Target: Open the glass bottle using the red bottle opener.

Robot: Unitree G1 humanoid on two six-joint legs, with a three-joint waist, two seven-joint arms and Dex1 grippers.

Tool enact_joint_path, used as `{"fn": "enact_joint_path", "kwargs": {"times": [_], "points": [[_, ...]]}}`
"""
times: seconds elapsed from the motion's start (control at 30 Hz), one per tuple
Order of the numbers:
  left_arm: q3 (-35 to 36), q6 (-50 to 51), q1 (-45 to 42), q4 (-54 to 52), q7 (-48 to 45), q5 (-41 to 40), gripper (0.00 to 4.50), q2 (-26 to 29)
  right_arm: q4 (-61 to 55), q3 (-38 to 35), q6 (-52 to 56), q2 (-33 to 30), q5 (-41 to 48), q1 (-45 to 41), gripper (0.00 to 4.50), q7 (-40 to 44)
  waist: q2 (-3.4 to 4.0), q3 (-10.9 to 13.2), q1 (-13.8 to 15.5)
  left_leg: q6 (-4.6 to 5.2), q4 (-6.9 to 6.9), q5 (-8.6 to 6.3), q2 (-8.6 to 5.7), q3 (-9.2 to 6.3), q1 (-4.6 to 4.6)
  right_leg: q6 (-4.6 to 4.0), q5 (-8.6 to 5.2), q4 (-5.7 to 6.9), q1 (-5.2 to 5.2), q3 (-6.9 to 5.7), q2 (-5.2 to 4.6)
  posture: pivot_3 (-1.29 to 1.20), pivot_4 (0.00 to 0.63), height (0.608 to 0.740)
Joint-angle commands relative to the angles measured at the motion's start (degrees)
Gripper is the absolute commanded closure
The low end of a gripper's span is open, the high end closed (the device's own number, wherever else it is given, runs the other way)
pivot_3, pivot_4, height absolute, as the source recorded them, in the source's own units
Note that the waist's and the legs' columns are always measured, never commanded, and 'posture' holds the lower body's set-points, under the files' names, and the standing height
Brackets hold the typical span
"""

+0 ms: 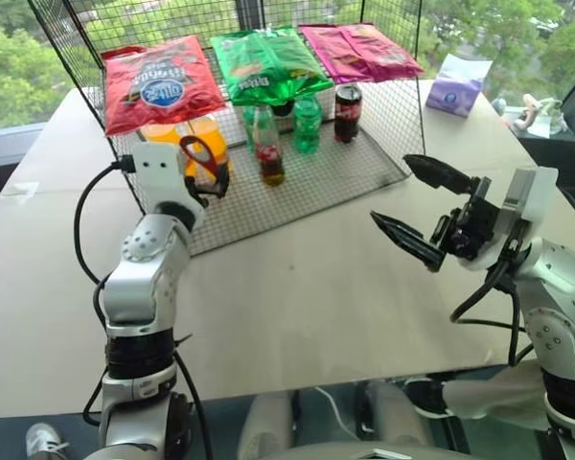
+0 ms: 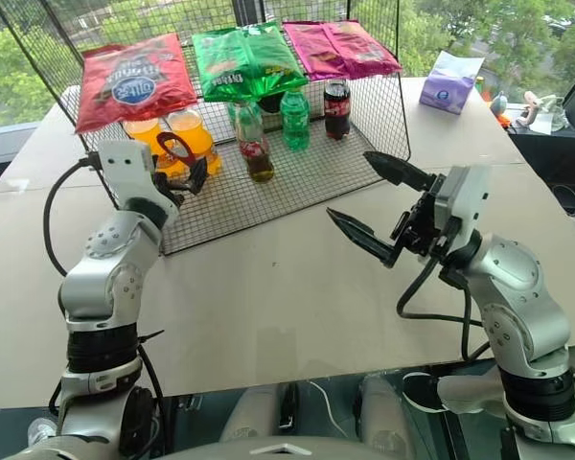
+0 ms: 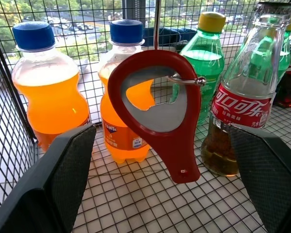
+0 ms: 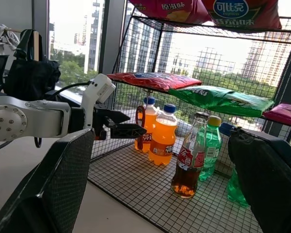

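Right gripper sits lower right of the head view, over bare table, fingers spread wide, nothing between them. It is well apart from the wire rack.

Left gripper sits centre-left of the head view, at the near edge of the rack's floor, fingers spread with nothing pinched. In the left wrist view the red bottle opener hangs between the two spread pads (touching neither), loop head up, short handle down, hooked on a thin metal wire hook.

Just behind the opener stand two orange soda bottles with blue caps, on the rack's mesh floor. The glass bottle stands upright at centre of the head view, slightly right of the opener, cap on, dark liquid in its lower part, red label band. Right behind it are green plastic bottles, then a dark cola bottle further right.

Across the top of the frame, snack bags lie on the rack's upper shelf: red, green, pink. A purple tissue pack lies upper right on the table, outside the rack.
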Motion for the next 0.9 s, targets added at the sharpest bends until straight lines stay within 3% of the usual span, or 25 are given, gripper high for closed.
{"fn": "enact_joint_path", "kwargs": {"times": [0.03,0.43,0.9], "points": [[0.12,1.85,1.00,-5.58,2.40,1.35,0.04,-0.95,-2.68,-0.28,0.03,-0.58,-0.22,-1.16,0.00,-0.58,0.00,0.00,-0.02,0.00,0.00,0.00,0.00,0.00,0.00,0.00,0.00,0.00,0.00,0.00,0.00,0.00,0.150,0.740],[1.30,6.95,-0.10,-7.88,9.42,5.46,0.04,-4.11,-2.04,-0.20,-0.17,-0.46,-0.76,-0.83,0.00,0.17,0.00,0.00,-0.01,0.00,0.00,0.00,-0.01,-0.01,0.01,0.00,0.00,0.01,0.00,0.00,0.00,0.00,0.150,0.740],[0.74,1.88,-4.38,-0.43,10.36,9.29,0.04,-5.36,-2.94,-0.38,-0.15,-0.39,-1.14,0.61,0.00,0.36,-0.03,0.02,0.01,0.00,0.00,0.00,-0.01,-0.02,0.00,0.01,0.00,0.00,0.00,-0.01,0.01,0.00,0.150,0.740]]}}
